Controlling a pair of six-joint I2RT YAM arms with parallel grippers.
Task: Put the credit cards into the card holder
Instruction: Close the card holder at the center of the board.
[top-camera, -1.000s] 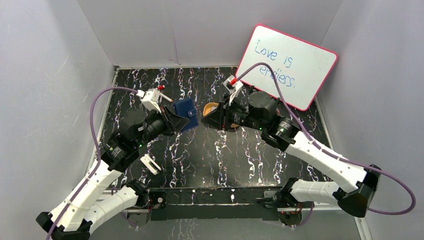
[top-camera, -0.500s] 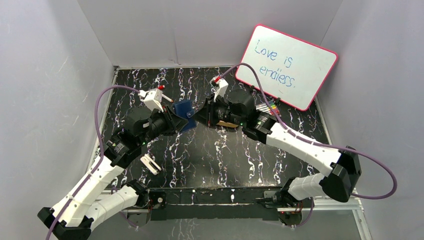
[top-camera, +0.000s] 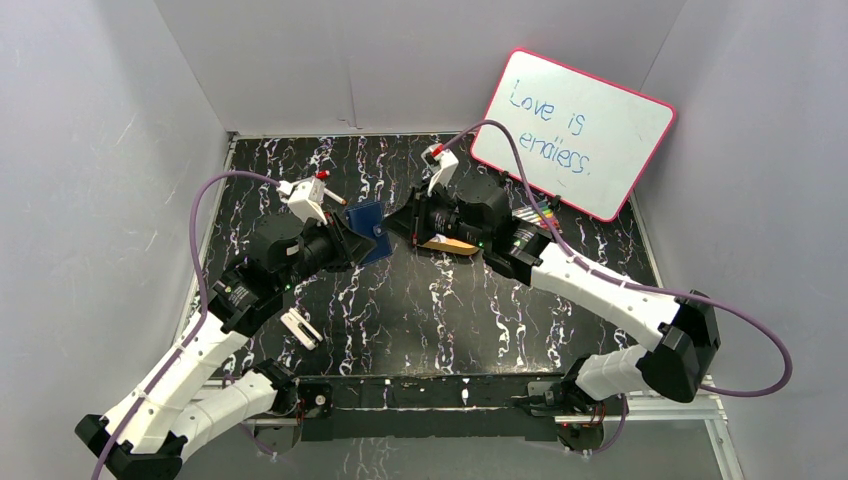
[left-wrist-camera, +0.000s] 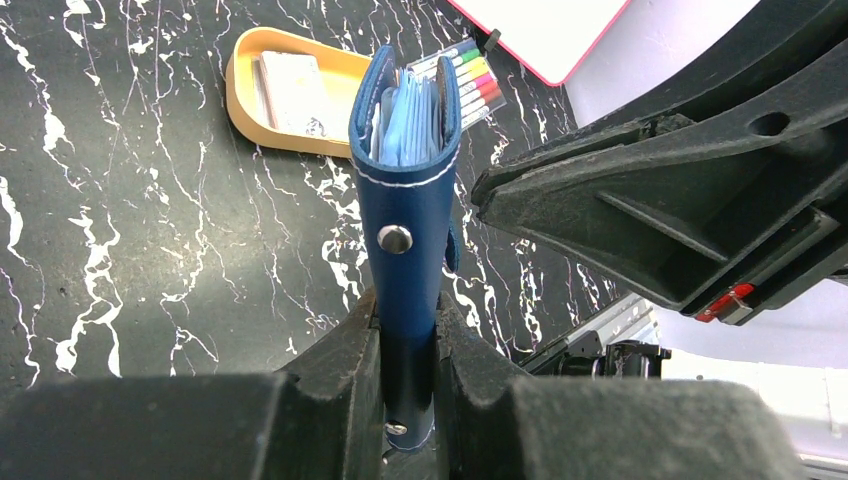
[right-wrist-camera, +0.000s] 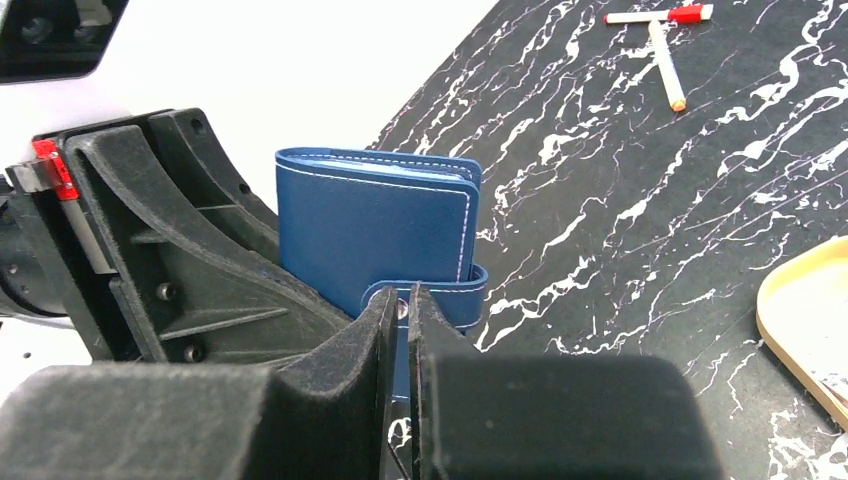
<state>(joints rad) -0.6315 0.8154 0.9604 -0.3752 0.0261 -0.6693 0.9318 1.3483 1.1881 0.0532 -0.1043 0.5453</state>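
Observation:
The navy card holder is folded and held upright off the table, with my left gripper shut on its lower edge. Clear sleeves show at its top edge. My right gripper comes in from the right. Its jaws are pressed together on the snap tab on the side of the card holder. A pale credit card lies in the orange tray on the table behind. From above, the right arm hides most of the tray.
A pink-rimmed whiteboard leans at the back right, with a pack of coloured markers in front of it. A red-capped marker and a thin stick lie on the far table. A small white object lies near the left arm.
My right arm has swung left from over the tray to the card holder, and its jaws have narrowed onto the snap tab. The left gripper has kept its hold, almost still.

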